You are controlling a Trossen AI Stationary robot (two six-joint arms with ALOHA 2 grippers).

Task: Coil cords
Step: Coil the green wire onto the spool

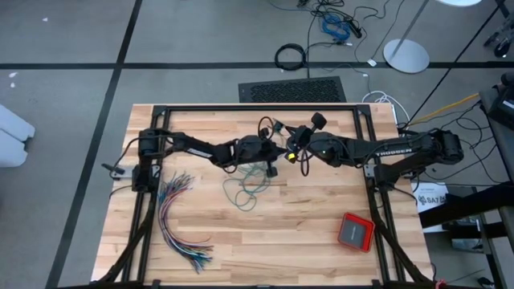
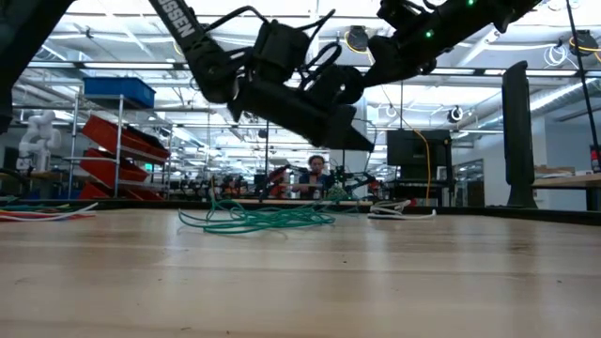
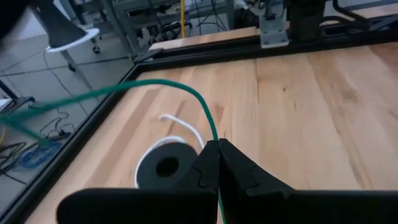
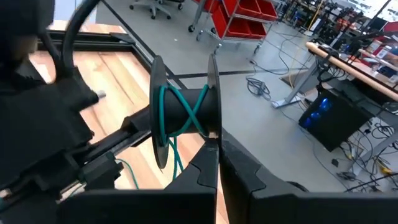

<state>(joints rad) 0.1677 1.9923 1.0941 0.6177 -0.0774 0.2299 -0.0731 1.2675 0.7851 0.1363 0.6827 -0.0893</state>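
Here both arms meet above the middle of the wooden surface (image 1: 321,209), well off it. The left gripper (image 3: 217,152) has its jaws pressed together on the green cord (image 3: 155,84), which runs in a slack arc from the fingertips off past the surface's edge. In the right wrist view the right gripper (image 4: 217,146) has its jaws pressed together on the rim of a black spool (image 4: 183,109), and several turns of green cord cross over the spool's core. From above, the spool (image 1: 317,120) sits just beyond the right gripper (image 1: 299,144), close to the left gripper (image 1: 273,156).

The rest of the green cord (image 1: 247,189) lies loose on the surface under the arms, in a tangle of open loops; the low view shows the same heap (image 2: 258,218) lying flat. A second black spool (image 3: 165,167) with a white cord end (image 3: 180,127) lies on the surface near the left gripper; the low view shows white cord (image 2: 404,211) just beside the green heap.

A fanned bundle of coloured wires (image 1: 181,221) lies toward the left side, well apart from the cords. A red box (image 1: 355,231) sits near the right front corner. A person (image 2: 315,174) shows far behind the surface in the low view.
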